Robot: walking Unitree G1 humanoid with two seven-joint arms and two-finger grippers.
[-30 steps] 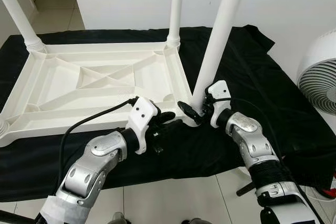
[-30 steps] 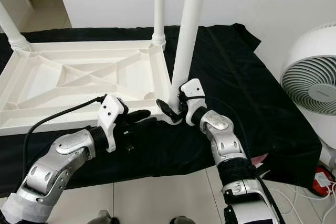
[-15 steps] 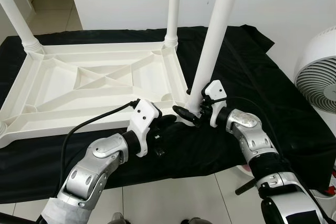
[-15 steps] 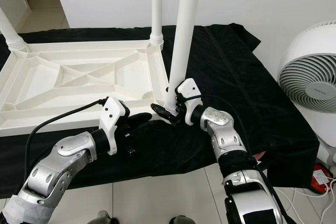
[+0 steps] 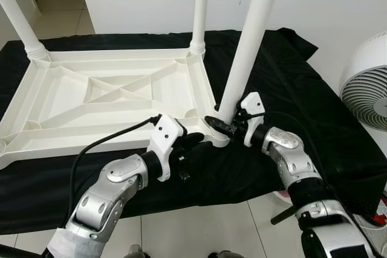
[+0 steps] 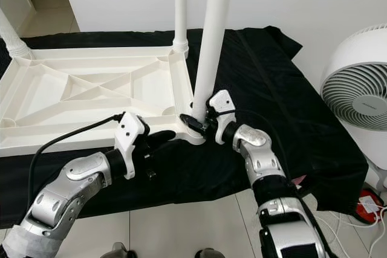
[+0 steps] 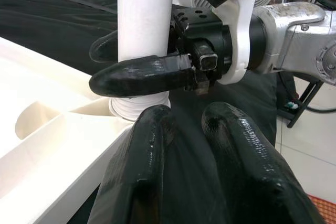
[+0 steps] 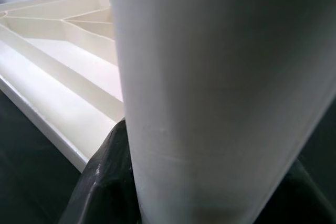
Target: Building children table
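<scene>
At the upper left of the head views, one white leg (image 5: 21, 25) stands screwed into a far corner of the upturned white tabletop (image 5: 109, 98), which lies underside-up on a black cloth (image 5: 290, 89) across the middle of the frame; a bit of another fitting shows at the left edge, too little to judge. Toward centre top, a second leg (image 5: 199, 10) rises from the other far corner. Lower left of centre, the left gripper (image 5: 192, 142) lies against the tabletop's near rim by the near right corner, its two black fingers (image 7: 142, 182) close together with nothing between them. Just right of centre, the near leg (image 5: 248, 46) sits in its corner socket, slightly tilted, and the right gripper (image 5: 222, 127) is clamped around its base. At the far right edge stands a white fan (image 5: 366, 86). Judging by this, most legs are in, and this last one probably needs turning home before the table can be flipped upright.
</scene>
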